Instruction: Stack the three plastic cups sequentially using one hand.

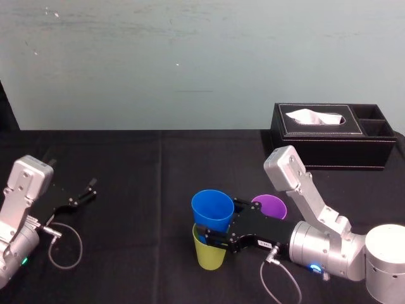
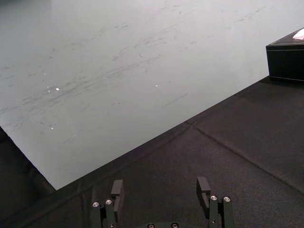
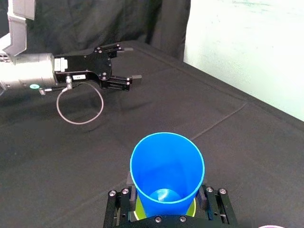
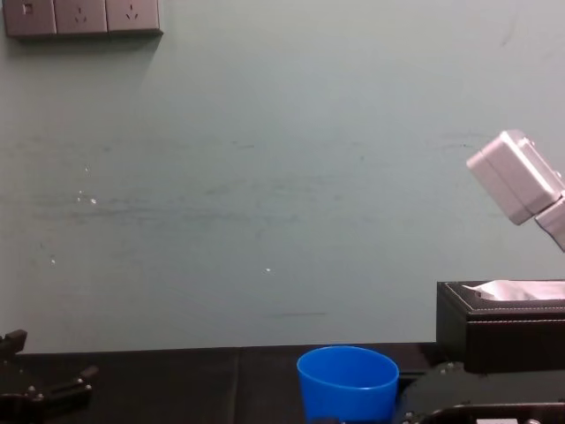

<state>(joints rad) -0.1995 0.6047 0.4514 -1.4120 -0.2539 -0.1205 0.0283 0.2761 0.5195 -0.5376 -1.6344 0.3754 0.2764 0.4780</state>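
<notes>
1. Nearest: right gripper is low over the surface. It comes in from the right, w/ jaws clamped on the blue cup, one jaw on each side of its lower wall.
2. Blue cup is mouth up, nested in the yellow-green cup, which stands on the surface. Blue rim rides well above green rim, so prob not fully seated; can't tell for sure.
3. Just beyond the gripper body, on its far-right side: purple cup. It's upright, mouth up, alone on the surface and partly hidden by the gripper.
4. Key relation for nxt move: purple cup lies behind and right of the jaws, near the wrist, long axis vertical, w/ the 2-cup stack to its front-left. Right arm is much nearer than left. Judgement: jaws must release blue, back out, then take purple from the side w/o clipping the stack.
5. Off to the left: left gripper is parked by the surface's left side, jaws apart and empty, well apart from all cups.
6. Farthest: tissue box at back right, by the wall. No part in the job.
</notes>
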